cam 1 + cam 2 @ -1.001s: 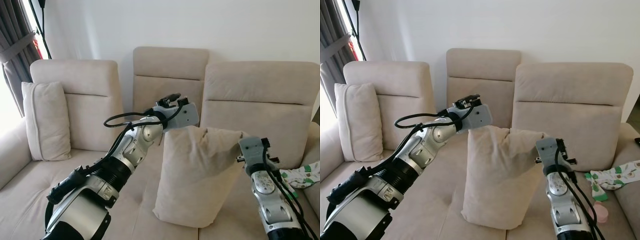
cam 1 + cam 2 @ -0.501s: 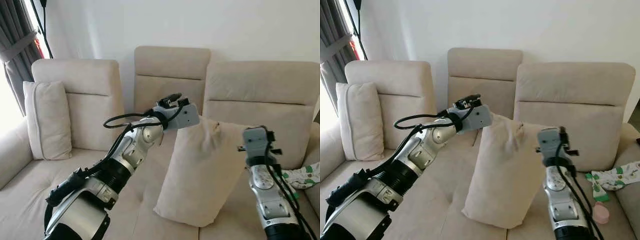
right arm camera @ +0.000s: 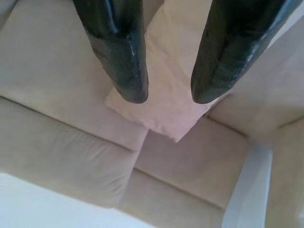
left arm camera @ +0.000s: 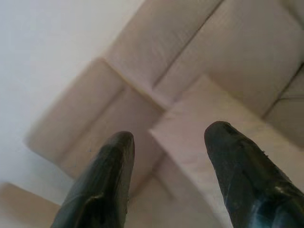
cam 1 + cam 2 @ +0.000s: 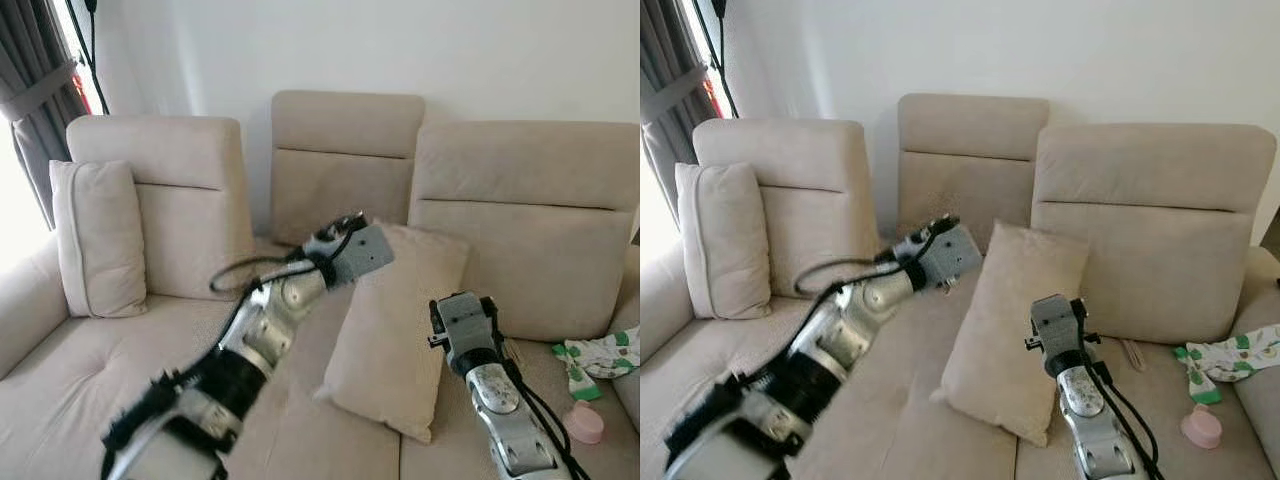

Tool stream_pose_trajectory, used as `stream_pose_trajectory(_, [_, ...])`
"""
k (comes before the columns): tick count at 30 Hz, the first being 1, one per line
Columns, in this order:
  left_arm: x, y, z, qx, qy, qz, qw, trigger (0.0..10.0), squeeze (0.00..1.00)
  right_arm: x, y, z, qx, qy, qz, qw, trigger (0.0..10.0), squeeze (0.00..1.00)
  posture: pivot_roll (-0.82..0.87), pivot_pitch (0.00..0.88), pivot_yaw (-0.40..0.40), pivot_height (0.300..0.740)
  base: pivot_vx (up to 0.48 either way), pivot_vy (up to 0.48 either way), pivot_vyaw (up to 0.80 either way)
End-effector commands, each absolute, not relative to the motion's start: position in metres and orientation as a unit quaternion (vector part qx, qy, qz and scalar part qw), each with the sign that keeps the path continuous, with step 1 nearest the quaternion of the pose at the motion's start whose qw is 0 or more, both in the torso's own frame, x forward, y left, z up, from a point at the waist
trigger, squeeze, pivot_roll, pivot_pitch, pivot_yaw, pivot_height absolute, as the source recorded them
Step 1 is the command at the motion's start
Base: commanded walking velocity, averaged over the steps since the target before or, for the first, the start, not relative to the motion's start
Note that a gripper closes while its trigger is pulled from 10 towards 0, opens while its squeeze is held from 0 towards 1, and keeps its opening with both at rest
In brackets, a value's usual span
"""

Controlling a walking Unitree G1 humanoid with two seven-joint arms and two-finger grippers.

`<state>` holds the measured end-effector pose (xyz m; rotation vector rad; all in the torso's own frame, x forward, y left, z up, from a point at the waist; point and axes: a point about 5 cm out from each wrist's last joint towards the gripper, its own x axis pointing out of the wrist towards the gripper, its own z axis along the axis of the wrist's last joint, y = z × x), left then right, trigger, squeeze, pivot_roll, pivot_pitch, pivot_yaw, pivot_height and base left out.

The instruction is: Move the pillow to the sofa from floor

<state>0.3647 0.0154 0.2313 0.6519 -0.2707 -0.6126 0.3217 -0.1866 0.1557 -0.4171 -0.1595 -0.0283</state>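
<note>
— One pillow [image 5: 392, 322] is what matters here, and it now leans on the sofa [image 5: 520, 215], its bottom edge on the seat and its top propped against the backrest where the middle and right sections meet. Half a second ago both grippers pinched its top corners and held it up; now nothing touches it.

— So they let go?

— Yes. The left gripper [image 4: 166, 164] has its fingers spread with only air between them, the pillow's corner visible beyond. The arm has dropped back toward ten o'clock of the pillow. The right gripper [image 3: 167, 97] is spread as well, drawn down to about four o'clock, looking at the cushion from clear of it.

— What else is around?

— A second pillow [image 5: 98, 238] stands at the sofa's far nine o'clock end. At three o'clock lie a patterned cloth [image 5: 603, 353] and a small pink object [image 5: 584, 422].

— And the task?

— I judge the placing done; it looks stable, and only withdrawing the arms remains.
</note>
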Motion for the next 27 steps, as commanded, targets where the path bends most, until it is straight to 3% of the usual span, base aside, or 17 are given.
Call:
stream_pose_trajectory(1, [0.368,0.026,0.218,0.233,-0.093,-0.291,0.923,10.0,0.0,0.315,-0.182,0.152,-0.188,-0.093,-0.017,0.978,10.0,0.0,-0.08,0.0,0.043,0.74,0.0,0.0,0.0])
stream_pose_trajectory(5, [0.367,0.029,0.209,0.176,-0.072,-0.289,0.938,10.0,0.0,0.311,-0.18,0.15,-0.181,-0.099,-0.017,0.978,10.0,0.0,-0.08,0.0,0.044,0.74,0.0,0.0,0.0])
stream_pose_trajectory(6, [0.365,0.035,0.198,0.115,-0.043,-0.287,0.95,10.0,0.0,0.307,-0.177,0.147,-0.177,-0.103,-0.015,0.979,10.0,0.0,-0.08,0.0,0.044,0.74,0.0,0.0,0.0])
stream_pose_trajectory(8, [0.365,0.035,0.198,0.115,-0.043,-0.287,0.95,10.0,0.0,0.307,-0.177,0.147,-0.177,-0.103,-0.015,0.979,10.0,0.0,-0.08,0.0,0.044,0.74,0.0,0.0,0.0])
stream_pose_trajectory(13, [0.358,0.049,0.17,0.028,0.008,-0.275,0.961,10.0,0.0,0.296,-0.168,0.141,-0.169,-0.111,0.003,0.979,10.0,0.0,-0.08,0.0,0.044,0.74,0.0,0.0,0.0])
stream_pose_trajectory(19, [0.352,0.056,0.155,0.002,0.03,-0.27,0.962,10.0,0.0,0.288,-0.162,0.135,-0.166,-0.112,0.019,0.98,10.0,0.0,-0.07,0.0,0.042,0.74,0.0,0.0,0.0])
stream_pose_trajectory(27, [0.321,0.071,0.125,-0.045,0.021,-0.268,0.962,10.0,0.0,0.265,-0.153,0.123,-0.154,-0.117,0.06,0.979,10.0,0.0,-0.07,0.0,0.037,0.74,0.0,0.0,0.0])
